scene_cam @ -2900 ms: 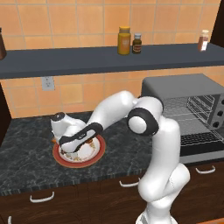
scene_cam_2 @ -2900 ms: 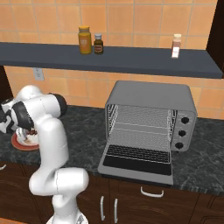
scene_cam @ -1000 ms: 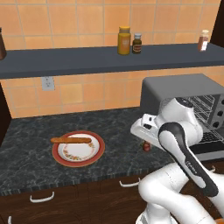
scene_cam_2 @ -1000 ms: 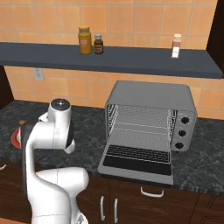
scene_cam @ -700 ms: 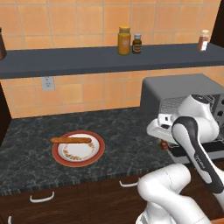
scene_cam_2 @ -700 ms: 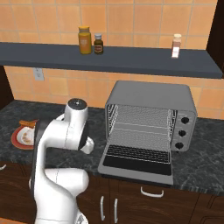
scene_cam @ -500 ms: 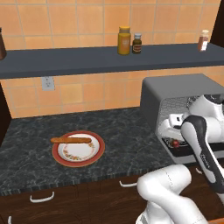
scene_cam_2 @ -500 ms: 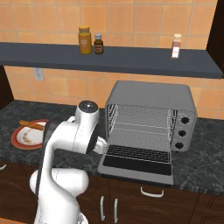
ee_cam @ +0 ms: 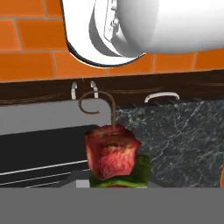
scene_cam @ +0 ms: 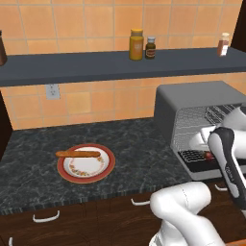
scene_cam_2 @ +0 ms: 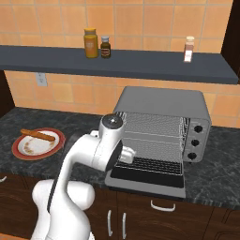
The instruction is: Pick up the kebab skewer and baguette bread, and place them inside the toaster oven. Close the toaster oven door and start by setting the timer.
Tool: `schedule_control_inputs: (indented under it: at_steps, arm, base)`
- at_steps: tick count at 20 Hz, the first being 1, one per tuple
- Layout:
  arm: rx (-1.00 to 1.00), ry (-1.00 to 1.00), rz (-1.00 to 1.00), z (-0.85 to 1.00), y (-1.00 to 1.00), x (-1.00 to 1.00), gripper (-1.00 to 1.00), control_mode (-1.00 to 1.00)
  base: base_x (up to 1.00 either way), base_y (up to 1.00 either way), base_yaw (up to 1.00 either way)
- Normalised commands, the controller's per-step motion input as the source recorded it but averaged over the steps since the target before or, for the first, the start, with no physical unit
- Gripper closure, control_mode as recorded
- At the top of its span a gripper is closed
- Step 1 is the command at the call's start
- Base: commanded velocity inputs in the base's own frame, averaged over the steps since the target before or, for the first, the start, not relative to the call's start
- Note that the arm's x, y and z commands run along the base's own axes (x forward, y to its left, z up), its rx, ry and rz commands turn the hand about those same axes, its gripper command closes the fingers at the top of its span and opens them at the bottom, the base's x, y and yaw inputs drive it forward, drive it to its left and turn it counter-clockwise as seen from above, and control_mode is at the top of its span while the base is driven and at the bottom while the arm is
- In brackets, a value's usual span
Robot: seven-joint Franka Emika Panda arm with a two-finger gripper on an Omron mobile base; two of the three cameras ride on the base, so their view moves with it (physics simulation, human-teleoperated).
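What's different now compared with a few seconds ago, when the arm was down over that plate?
The arm swung from the plate across the counter to the toaster oven, taking the kebab skewer with it; the gripper, shut on it, now holds it at the open toaster oven door. The baguette bread has stayed on the plate, the door has stayed down, and the shelf jars haven't moved.

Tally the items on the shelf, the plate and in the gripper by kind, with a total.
Shelf jars and bottles: 4, namely brown jar, yellow jar, dark bottle, white bottle
Baguette bread on plate: 1
Kebab skewer in gripper: 1
Total: 6
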Motion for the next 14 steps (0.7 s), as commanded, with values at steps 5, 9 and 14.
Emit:
schedule_control_inputs:
  at_steps: [5, 9, 14]
  arm:
    - [0.00, 0.00, 0.00, 0.00, -0.32, 0.36, 1.00, -1.00]
    - [-0.03, 0.00, 0.03, -0.06, -0.54, 0.11, 1.00, -1.00]
    - [-0.03, 0.00, 0.04, -0.22, -0.07, 0.00, 1.00, -1.00]
  base:
    - [0.00, 0.00, 0.00]
    - [0.00, 0.00, 0.00]
    - [0.00, 0.00, 0.00]
